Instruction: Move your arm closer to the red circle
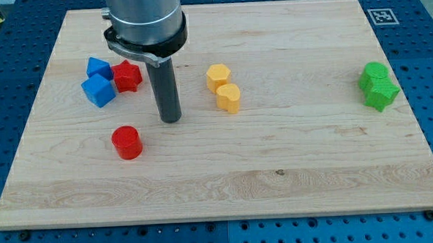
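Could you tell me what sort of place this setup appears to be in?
Probably a robotics lab bench: a wooden board lies on a blue perforated table, a fiducial tag marks the board's corner, and my tip stands among small blocks, near the red circle.

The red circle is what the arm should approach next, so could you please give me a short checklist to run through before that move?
1. Target in view: the red circle stands alone, toward the view's bottom left. Ok.
2. Tip located: my tip rests on the board, up and to the view's right of the circle, apart from it. Ok.
3. Path between tip and circle free of blocks. Ok.
4. Right red block chosen: the red star sits by the two blue blocks, farther up. Ok.
5. Yellow blocks and green blocks lie to the view's right, away from the path. Ok.
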Robot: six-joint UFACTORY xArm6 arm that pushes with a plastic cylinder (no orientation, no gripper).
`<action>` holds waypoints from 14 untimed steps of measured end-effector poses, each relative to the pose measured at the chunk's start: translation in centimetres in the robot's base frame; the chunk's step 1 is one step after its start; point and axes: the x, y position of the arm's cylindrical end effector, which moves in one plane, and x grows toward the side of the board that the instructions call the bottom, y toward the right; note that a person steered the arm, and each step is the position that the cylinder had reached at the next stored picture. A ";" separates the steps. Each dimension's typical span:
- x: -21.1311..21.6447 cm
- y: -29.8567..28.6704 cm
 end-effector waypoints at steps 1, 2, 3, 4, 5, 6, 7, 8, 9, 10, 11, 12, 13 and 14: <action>0.0 0.1; 0.0 0.3; -0.1 0.3; -0.2 0.3; -0.3 0.4; -0.3 0.5; -0.3 0.6; -0.3 0.8; -0.4 1.1; -0.4 1.2; -0.4 1.4; -0.4 1.6; -0.4 1.8; -0.5 2.0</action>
